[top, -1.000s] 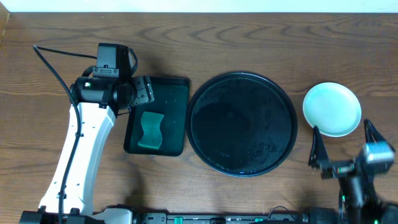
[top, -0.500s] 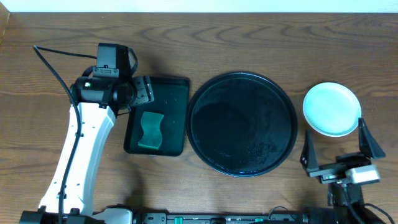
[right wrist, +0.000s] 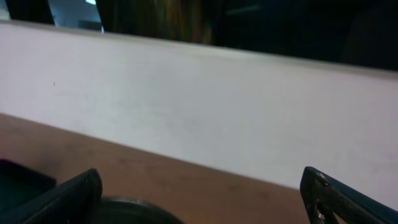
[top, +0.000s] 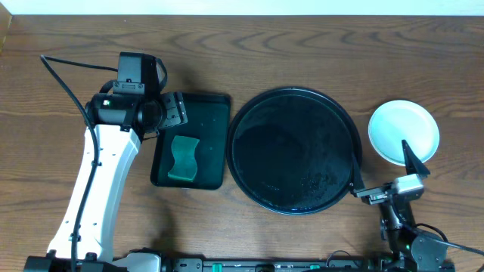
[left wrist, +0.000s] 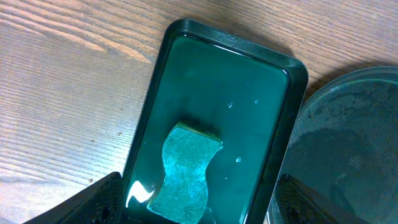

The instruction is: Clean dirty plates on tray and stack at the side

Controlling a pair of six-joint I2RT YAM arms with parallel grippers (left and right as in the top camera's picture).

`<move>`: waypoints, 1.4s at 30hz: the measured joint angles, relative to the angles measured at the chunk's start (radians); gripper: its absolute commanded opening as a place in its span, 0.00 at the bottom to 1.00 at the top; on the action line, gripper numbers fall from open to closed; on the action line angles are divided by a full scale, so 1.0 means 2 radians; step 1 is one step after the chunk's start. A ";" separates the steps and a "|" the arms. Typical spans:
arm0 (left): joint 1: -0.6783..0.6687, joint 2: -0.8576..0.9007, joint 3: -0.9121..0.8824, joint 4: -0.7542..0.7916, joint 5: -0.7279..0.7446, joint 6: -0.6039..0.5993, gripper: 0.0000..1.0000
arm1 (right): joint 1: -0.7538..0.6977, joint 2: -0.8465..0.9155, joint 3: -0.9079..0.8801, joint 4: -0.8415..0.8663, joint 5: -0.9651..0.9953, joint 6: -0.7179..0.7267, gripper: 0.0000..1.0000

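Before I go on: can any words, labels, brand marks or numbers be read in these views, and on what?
None. No word, number or logo can be read on the black tray, the white plate, the green tray, the sponge or the left arm's white casing.

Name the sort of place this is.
Likely a robotics lab bench staged for dishwashing: a robot arm at a wooden table, a sponge in a green tray, a white plate beside a black tray.

My open right claw [top: 380,155] hangs about halfway back over the table, hemmed between the tray's [top: 295,151] rim and the plates [top: 404,125]; the back edge lies free.
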 measured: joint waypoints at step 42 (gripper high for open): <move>0.000 0.000 0.000 0.000 0.000 0.000 0.79 | 0.000 0.000 -0.009 -0.135 -0.006 0.000 0.99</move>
